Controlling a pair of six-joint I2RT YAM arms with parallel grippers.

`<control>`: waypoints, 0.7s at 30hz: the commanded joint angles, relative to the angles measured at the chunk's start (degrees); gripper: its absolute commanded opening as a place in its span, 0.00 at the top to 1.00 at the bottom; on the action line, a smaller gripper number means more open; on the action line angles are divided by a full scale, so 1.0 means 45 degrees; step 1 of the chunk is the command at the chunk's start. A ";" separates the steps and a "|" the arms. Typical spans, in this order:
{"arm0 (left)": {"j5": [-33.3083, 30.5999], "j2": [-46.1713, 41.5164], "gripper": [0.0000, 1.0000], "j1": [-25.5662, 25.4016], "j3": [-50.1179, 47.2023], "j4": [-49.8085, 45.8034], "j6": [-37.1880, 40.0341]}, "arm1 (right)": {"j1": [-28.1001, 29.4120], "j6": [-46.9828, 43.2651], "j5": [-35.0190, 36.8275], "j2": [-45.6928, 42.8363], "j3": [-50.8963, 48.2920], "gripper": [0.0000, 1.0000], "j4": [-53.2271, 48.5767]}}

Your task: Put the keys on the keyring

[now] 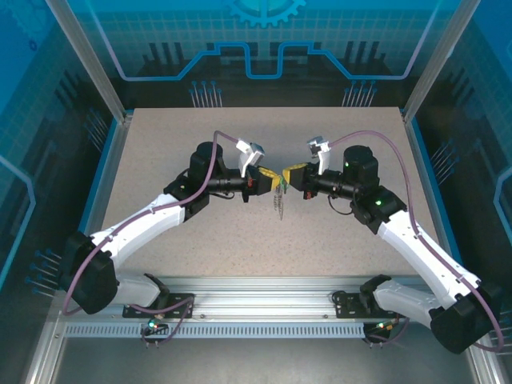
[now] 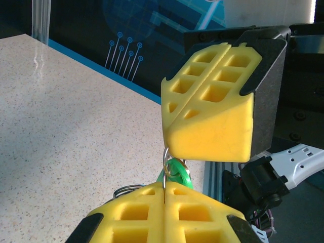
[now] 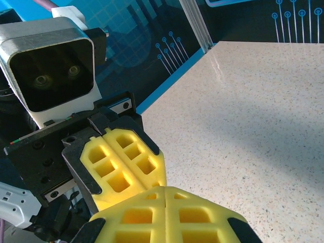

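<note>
Speckled beige stone-look surface point(image 2: 66, 126) is pretty matt, faint sheen. Yellow gridded claw pads point(image 2: 212, 126) look like matt moulded plastic. Green key head point(image 2: 178, 177): glossy plastic; thin silvery ring point(image 2: 165, 158): shiny metal.

I find no legible lettering, number or brand mark on any surface in front of me.

The one sign I can make out is a pale gear emblem point(image 1: 264, 10). It is printed on the blue back wall panel point(image 1: 160, 44) and is cut off by the top edge of the overhead view.

Printed circuit-trace lines point(image 2: 124, 50) ending in small rings stand on the dark wall beyond the table edge, as seen from my left wrist. They carry no characters.
</note>
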 commanded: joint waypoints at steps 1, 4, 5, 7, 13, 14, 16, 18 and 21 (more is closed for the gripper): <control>0.0160 -0.0184 1.00 -0.0129 0.0367 0.0498 0.0034 | -0.0265 -0.0170 0.0298 -0.0210 -0.0355 1.00 -0.0220; 0.0140 -0.0205 1.00 -0.0131 0.0386 0.0568 -0.0005 | -0.0512 -0.0031 0.0200 -0.0320 -0.0602 1.00 -0.0141; 0.0140 -0.0205 1.00 -0.0131 0.0387 0.0578 -0.0016 | -0.0545 0.0000 0.0172 -0.0358 -0.0663 1.00 -0.0121; 0.0120 -0.0202 1.00 -0.0134 0.0386 0.0601 -0.0029 | -0.0604 0.0028 0.0103 -0.0404 -0.0725 1.00 -0.0121; 0.0062 -0.0190 1.00 -0.0134 0.0357 0.0732 -0.0094 | -0.0644 0.0054 -0.0061 -0.0420 -0.0725 1.00 -0.0085; 0.0061 -0.0202 1.00 -0.0133 0.0347 0.0772 -0.0114 | -0.0655 0.0065 -0.0082 -0.0420 -0.0725 1.00 -0.0058; 0.0066 -0.0185 1.00 -0.0146 0.0328 0.0793 -0.0136 | -0.0648 0.0089 -0.0156 -0.0420 -0.0725 1.00 -0.0029; 0.0081 -0.0185 1.00 -0.0142 0.0309 0.0822 -0.0136 | -0.0657 0.0094 -0.0243 -0.0418 -0.0725 1.00 0.0013; 0.0110 -0.0185 1.00 -0.0143 0.0289 0.0861 -0.0117 | -0.0649 0.0197 -0.0533 -0.0400 -0.0725 1.00 0.0093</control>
